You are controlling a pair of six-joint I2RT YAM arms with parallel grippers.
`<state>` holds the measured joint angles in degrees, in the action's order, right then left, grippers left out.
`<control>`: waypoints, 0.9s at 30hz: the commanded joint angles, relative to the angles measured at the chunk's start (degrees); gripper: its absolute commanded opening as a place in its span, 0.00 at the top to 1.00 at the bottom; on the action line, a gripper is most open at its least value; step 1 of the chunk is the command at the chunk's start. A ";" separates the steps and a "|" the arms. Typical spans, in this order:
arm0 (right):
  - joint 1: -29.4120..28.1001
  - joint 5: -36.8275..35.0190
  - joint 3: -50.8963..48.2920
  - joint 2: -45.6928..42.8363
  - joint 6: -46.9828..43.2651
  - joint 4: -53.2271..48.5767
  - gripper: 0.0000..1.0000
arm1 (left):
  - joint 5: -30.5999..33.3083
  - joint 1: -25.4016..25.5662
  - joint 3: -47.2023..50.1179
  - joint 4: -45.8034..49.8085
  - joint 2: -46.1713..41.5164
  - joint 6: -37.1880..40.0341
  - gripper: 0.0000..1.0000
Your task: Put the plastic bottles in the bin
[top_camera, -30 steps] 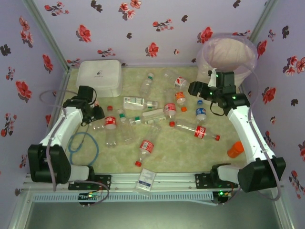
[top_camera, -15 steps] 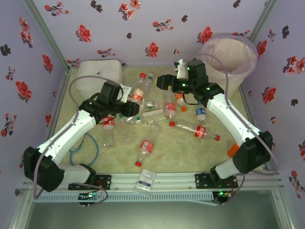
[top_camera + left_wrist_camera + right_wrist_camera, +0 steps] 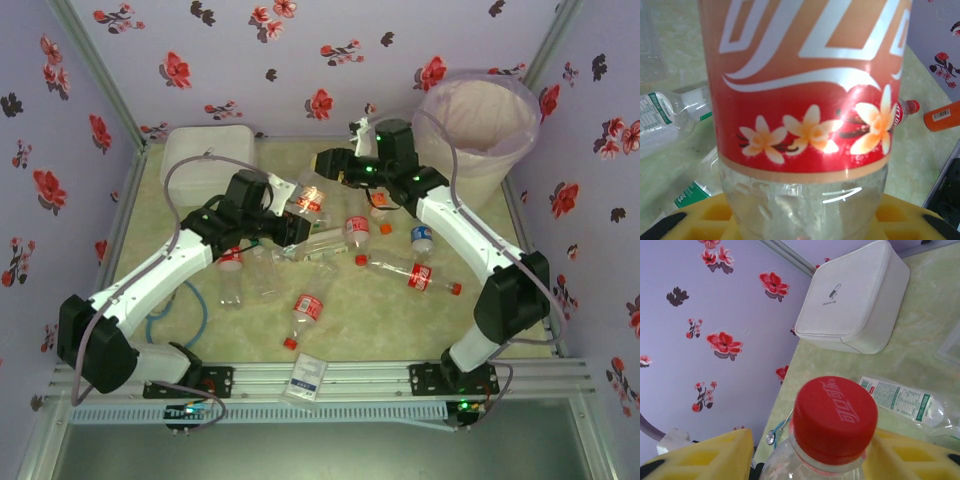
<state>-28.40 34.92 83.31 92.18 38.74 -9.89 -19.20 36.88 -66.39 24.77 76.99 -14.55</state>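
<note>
A clear bottle with a red flowered label [image 3: 305, 197] and a red cap [image 3: 835, 417] hangs above the middle of the table between both arms. My left gripper [image 3: 290, 220] is shut on its lower end; the label [image 3: 805, 125] rises straight up from the yellow pads [image 3: 900, 220]. My right gripper [image 3: 327, 166] reaches in from the right, its yellow fingers [image 3: 700, 455] still open and closing around the bottle's neck and cap. Several more bottles [image 3: 418, 275] lie on the table. The bin [image 3: 480, 120] stands at the far right corner.
A flat white lidded box [image 3: 205, 160] sits at the far left. A blue cable loop [image 3: 175, 310] lies by the left arm's base. A white card [image 3: 308, 375] rests on the front rail. An orange container [image 3: 942, 116] lies on the table.
My left gripper has lifted the red-labelled bottle and carried it right and back. My right gripper has swung left from the bin to the bottle's neck.
</note>
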 commanded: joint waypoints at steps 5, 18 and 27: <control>-0.23 -1.44 3.90 0.53 -3.42 -3.66 0.69 | -1.26 0.65 -0.51 -3.19 -1.35 1.70 0.66; 5.17 -9.99 17.54 -0.76 -12.84 -13.11 0.83 | 5.95 -0.37 0.47 -2.01 -5.78 -0.71 0.00; 18.13 -30.76 26.44 -6.36 -20.41 -9.19 1.00 | 14.47 -11.74 3.97 9.42 -9.91 -14.09 0.00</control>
<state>-11.68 13.78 106.63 88.51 23.51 -22.24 -9.13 27.70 -64.99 27.55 68.99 -22.87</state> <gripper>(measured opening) 0.289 0.997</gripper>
